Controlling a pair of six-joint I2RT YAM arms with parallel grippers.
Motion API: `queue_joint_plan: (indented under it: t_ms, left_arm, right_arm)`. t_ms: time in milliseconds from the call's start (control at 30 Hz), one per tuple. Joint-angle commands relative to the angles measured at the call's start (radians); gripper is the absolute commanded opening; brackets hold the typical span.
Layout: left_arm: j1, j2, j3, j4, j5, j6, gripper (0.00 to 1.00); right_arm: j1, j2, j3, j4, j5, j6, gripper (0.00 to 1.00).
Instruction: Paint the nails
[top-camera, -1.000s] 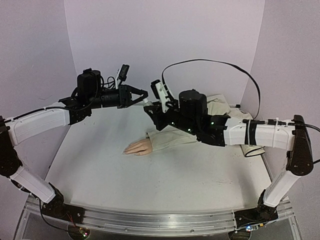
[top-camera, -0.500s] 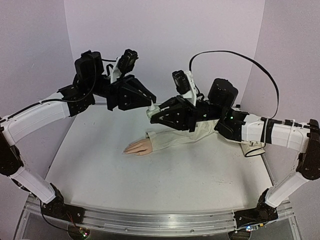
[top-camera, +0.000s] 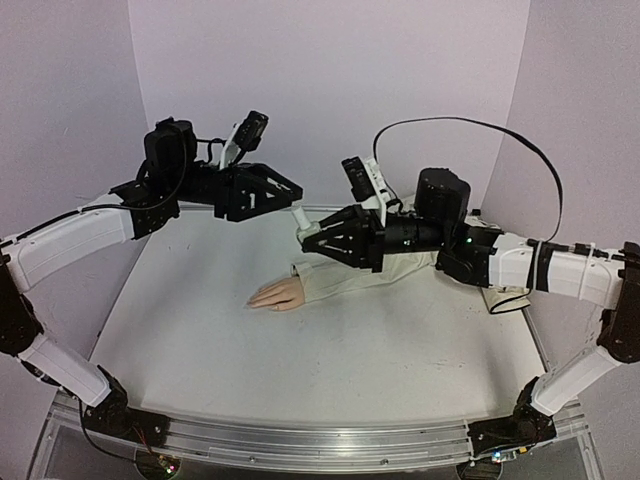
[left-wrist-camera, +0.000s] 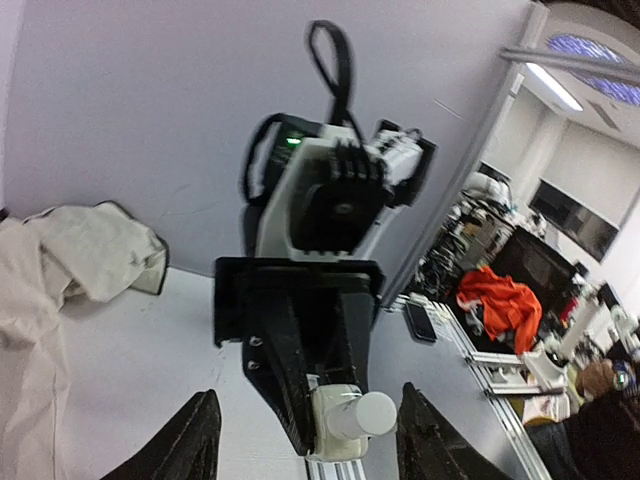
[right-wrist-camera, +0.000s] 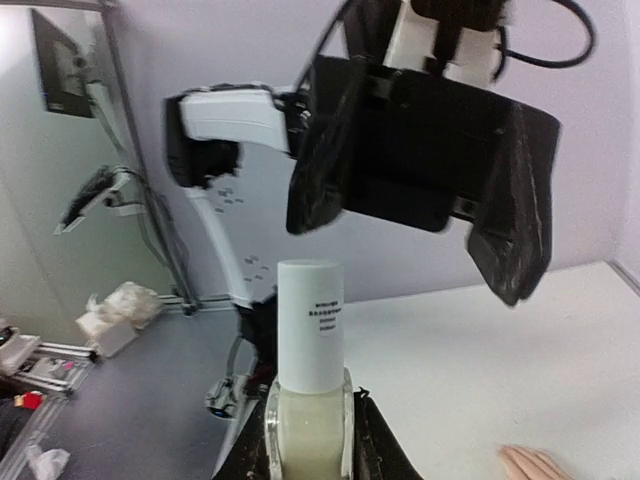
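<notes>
Nails (top-camera: 254, 299): too small for me to resolve. They end the fake hand (top-camera: 278, 294), which lies flat on the table (top-camera: 300, 385), protruding from a beige sleeve (top-camera: 345, 278). Above and behind it, my right gripper (right-wrist-camera: 308, 450) pinches a small white bottle (right-wrist-camera: 308, 418), its cap (right-wrist-camera: 310, 325) facing the left gripper (left-wrist-camera: 310, 398). That one is spread wide and in line with the cap, not on it. Assessment: uncapping stage. Next, close squarely on the cap and twist while the right holds firm.
</notes>
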Motion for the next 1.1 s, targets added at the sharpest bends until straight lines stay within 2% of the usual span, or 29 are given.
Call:
queue_joint_plan:
  t_ms: [0, 100, 200, 267, 433, 700, 833, 1067]
  left_arm:
    - [0.037, -0.055, -0.073, -0.024, -0.175, -0.115, 0.64]
    - [0.037, -0.064, -0.08, -0.178, -0.303, -0.064, 0.69]
    - [0.036, -0.042, -0.007, -0.438, -0.455, 0.023, 0.64]
    - [0.036, -0.032, 0.008, -0.499, -0.472, 0.053, 0.6]
    - [0.033, -0.029, -0.009, -0.502, -0.416, 0.07, 0.5]
    - [0.033, -0.013, -0.008, -0.502, -0.371, 0.058, 0.47]
    - [0.032, -0.007, -0.004, -0.501, -0.369, 0.055, 0.36]
    - [0.032, -0.017, -0.006, -0.521, -0.383, 0.069, 0.07]
  right_arm:
    - [0.005, 0.012, 0.062, -0.17, 0.398, -0.158, 0.0]
    - [0.006, 0.068, 0.079, -0.19, 0.461, -0.152, 0.0]
    - [0.014, 0.112, 0.092, -0.191, 0.468, -0.149, 0.0]
    - [0.02, 0.127, 0.101, -0.186, 0.465, -0.15, 0.0]
    - [0.029, 0.159, 0.125, -0.187, 0.461, -0.154, 0.0]
    - [0.052, 0.196, 0.158, -0.192, 0.435, -0.164, 0.0]
    - [0.057, 0.205, 0.171, -0.2, 0.435, -0.17, 0.0]
    - [0.062, 0.21, 0.171, -0.203, 0.463, -0.174, 0.0]
